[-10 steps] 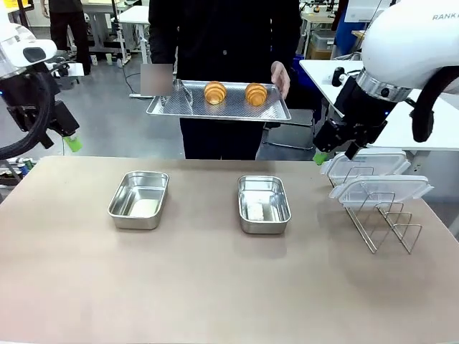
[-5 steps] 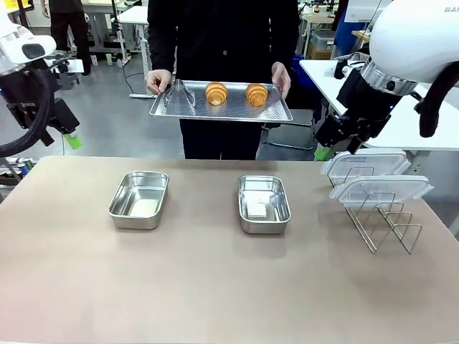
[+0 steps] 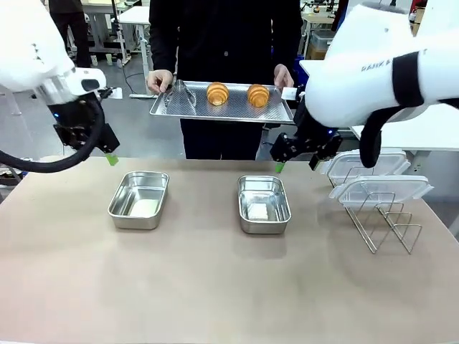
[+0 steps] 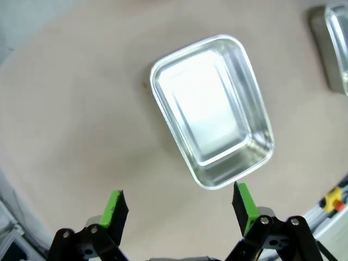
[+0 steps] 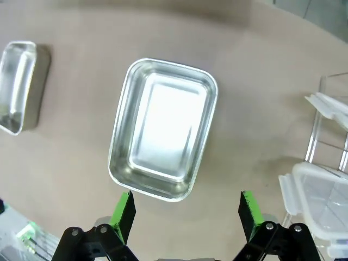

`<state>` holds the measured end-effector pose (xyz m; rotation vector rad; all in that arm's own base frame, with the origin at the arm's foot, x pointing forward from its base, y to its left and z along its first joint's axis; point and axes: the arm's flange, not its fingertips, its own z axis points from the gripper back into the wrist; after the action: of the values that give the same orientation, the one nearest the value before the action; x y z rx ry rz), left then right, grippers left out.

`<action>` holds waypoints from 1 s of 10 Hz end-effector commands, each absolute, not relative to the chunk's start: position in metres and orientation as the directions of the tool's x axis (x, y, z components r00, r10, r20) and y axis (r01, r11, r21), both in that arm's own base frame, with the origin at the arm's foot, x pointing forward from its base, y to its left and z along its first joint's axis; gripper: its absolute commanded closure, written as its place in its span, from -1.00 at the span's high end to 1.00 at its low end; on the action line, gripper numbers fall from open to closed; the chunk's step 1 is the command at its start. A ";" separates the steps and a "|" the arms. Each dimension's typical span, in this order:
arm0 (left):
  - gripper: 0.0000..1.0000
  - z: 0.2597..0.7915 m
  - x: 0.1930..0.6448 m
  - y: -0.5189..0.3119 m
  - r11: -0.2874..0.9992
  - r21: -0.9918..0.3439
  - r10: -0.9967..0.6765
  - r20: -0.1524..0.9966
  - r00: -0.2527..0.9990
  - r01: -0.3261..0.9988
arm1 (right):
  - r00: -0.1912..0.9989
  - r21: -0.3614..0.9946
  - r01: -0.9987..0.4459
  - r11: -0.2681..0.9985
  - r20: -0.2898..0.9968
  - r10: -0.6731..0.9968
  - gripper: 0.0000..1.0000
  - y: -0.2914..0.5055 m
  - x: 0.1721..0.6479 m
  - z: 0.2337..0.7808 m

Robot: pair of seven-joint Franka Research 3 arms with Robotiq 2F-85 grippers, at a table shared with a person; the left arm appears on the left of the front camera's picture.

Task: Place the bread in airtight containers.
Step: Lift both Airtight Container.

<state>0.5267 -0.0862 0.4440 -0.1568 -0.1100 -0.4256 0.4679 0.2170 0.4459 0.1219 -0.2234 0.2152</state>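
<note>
Bread location: left croissant [image 3: 217,93] and right croissant [image 3: 257,94] sit side by side on perforated tray [image 3: 229,112], which a person's hand [image 3: 159,80] holds at its left end, beyond the far table [image 3: 215,287] edge. Tongs [image 3: 183,94] lie on the tray, left of both.

Left container [image 3: 139,199] and right container [image 3: 264,203] stand empty on the table, long axes near-to-far. Lids [image 3: 379,190] rest on wire rack [image 3: 387,226] at right.

Left gripper [image 3: 112,158] hovers by the left container's far-left corner, jaws apart, empty. Right gripper [image 3: 294,163] hovers just far-right of the right container, jaws apart, empty.

Key relation: both croissants lie farther off and higher than either pair of jaws. The right gripper is nearer, just under the tray's right end. Croissant long axis unclear. Judgement: transfer not begun.
</note>
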 end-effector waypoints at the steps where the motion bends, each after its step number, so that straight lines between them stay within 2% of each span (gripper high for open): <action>1: 1.00 0.428 0.527 -0.092 0.920 -0.095 -0.366 0.145 0.919 0.381 | 0.947 0.050 -0.205 0.977 0.264 0.185 1.00 0.230 0.477 0.432; 5: 1.00 0.384 0.529 -0.106 0.961 -0.057 -0.259 0.149 0.954 0.270 | 0.946 0.012 -0.151 0.988 0.293 0.141 1.00 0.235 0.486 0.385; 10: 1.00 0.345 0.526 -0.108 0.990 -0.018 -0.138 0.129 0.982 0.141 | 0.962 0.004 -0.124 0.992 0.246 0.119 1.00 0.228 0.486 0.338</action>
<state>0.5289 -0.1018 0.3460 -0.0639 -0.1099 -0.1768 0.4888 0.2217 0.3401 0.0415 -0.2135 0.1601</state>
